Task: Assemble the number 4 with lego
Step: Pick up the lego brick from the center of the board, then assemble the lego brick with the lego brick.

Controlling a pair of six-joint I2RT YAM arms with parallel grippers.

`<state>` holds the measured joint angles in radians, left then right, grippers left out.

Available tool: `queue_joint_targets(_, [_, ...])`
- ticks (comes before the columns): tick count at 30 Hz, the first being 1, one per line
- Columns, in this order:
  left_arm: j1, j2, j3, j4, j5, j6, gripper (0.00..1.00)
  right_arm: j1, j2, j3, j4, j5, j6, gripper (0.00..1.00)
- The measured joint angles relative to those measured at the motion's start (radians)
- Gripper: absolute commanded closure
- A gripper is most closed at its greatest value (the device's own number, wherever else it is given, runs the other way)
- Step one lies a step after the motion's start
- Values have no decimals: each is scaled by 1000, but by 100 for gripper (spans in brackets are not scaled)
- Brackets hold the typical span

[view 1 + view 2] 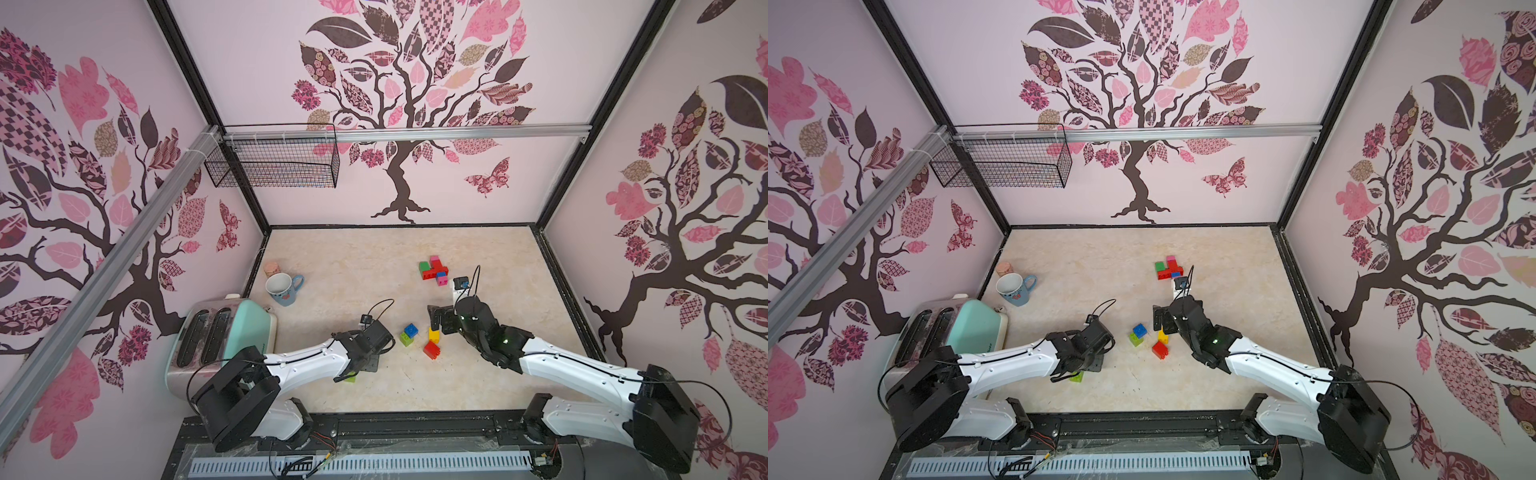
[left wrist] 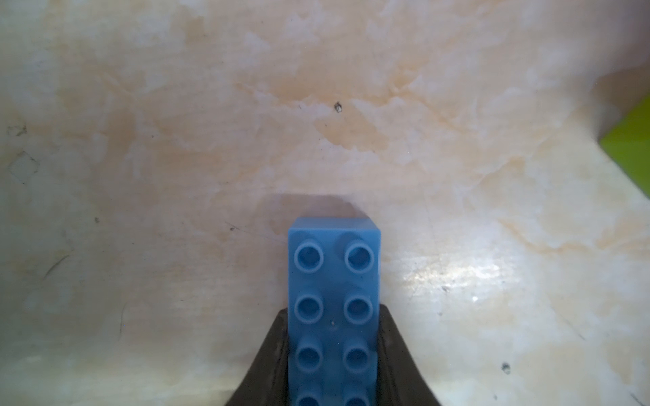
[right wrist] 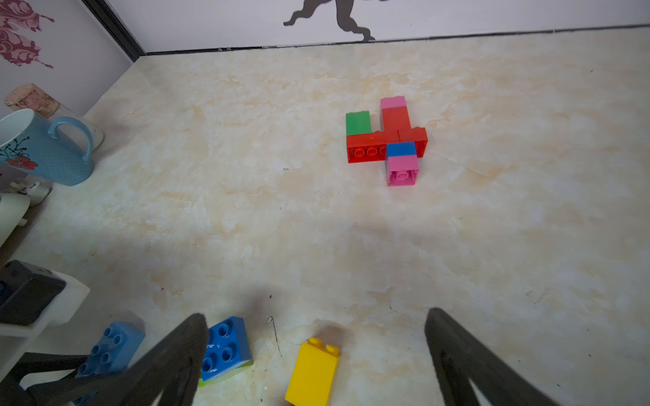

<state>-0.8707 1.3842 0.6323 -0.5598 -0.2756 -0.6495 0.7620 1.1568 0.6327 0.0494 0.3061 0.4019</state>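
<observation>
Two robot arms are working over a marbled worktop strewn with lego bricks.

Nearest you, at the left edge, a toaster is standing. Beside it, your left fingers are gripping a long blue brick by its two long sides, studs facing the wrist camera, close to the worktop. A lime brick is lying just beside them. A little farther, in the middle, a red brick, a yellow brick and a square blue brick sitting on a second lime brick are lying loose, near one another. Your right fingers are standing wide open, holding nothing, hovering just past the yellow brick. Farther back, well apart from the loose bricks, the partly built figure is lying flat: red bricks joined with green, pink and blue ones. At the far left, a blue mug is standing upright.
</observation>
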Motion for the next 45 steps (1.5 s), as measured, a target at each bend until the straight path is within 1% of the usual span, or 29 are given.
queue_joint_targets(3, [0, -20, 10, -11, 20, 45, 100, -64, -1, -6, -20, -90, -21, 1])
queue_joint_targets(7, [0, -95, 17, 37, 98, 146, 100, -80, 0, 6, -60, -201, -70, 3])
queue_joint_targets(9, [-1, -128, 16, 85, 143, 200, 100, -100, 2, 18, -76, -287, -87, 5])
queue_joint_targets(12, [-1, -163, 16, 162, 188, 274, 100, -192, 18, 33, -70, -465, -89, 8])
queue_joint_targets(15, [-2, -165, 17, 217, 208, 355, 100, -281, 68, 63, -68, -636, -81, 16])
queue_joint_targets(16, [-1, -153, 22, 220, 211, 381, 100, -299, 92, 79, -69, -687, -77, 21])
queue_joint_targets(20, [13, -56, 69, 211, 232, 466, 100, -306, 171, 127, -63, -858, -47, 45])
queue_joint_targets(23, [25, -15, 82, 208, 240, 502, 100, -298, 218, 138, -44, -949, -11, 60])
queue_joint_targets(28, [31, -7, 87, 208, 261, 548, 100, -266, 300, 139, 8, -1044, 46, 80])
queue_joint_targets(34, [34, 22, 101, 216, 285, 602, 100, -205, 376, 143, 81, -1101, 105, 100])
queue_joint_targets(38, [35, 47, 117, 218, 292, 623, 100, -195, 415, 148, 143, -1125, 151, 100])
queue_joint_targets(45, [40, 66, 126, 237, 309, 634, 100, -194, 460, 148, 172, -1141, 175, 100])
